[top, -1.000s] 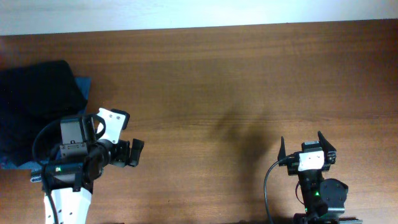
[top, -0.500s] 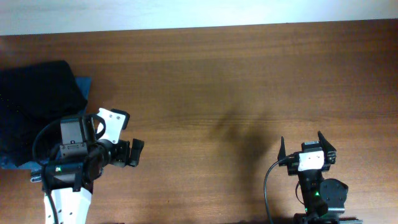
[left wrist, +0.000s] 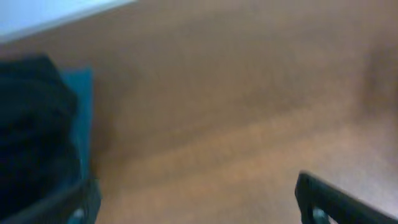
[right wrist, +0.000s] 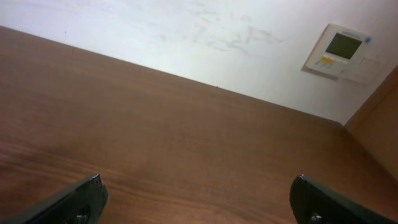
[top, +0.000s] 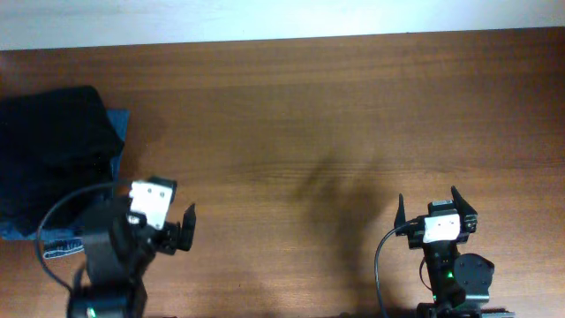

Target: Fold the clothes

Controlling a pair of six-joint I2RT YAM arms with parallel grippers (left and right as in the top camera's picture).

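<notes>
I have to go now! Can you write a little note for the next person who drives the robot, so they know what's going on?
Left pincer: open, empty, over bare table, just right of the pile.
Right pincer: open, empty, at the near right, far from the pile.
Black garment: folded in a stack at the left edge, lying on a blue cloth.
Done: the black garment is folded and stacked on the blue one; neither pincer touches the garment.
Left to do: probably just bring the left arm back to rest.
</notes>
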